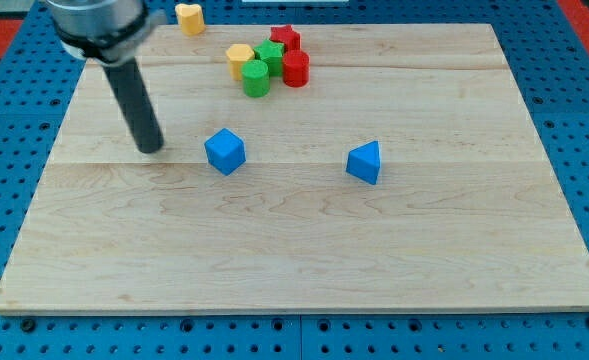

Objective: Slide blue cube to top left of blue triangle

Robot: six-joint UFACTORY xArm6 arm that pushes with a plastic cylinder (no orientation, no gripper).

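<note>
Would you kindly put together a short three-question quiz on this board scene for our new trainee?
1. True or false: my tip touches the blue cube.
2. Multiple choice: the blue triangle lies on which side of the blue cube? A) the view's left B) the view's right C) the view's top
3. Fill in: the yellow block alone at the view's top sits at the far edge of the wooden ____.

Key:
1. False; my tip stands apart, to the view's left of the cube.
2. B.
3. Board; the other yellow block sits on it, clustered with the green and red blocks.
</note>
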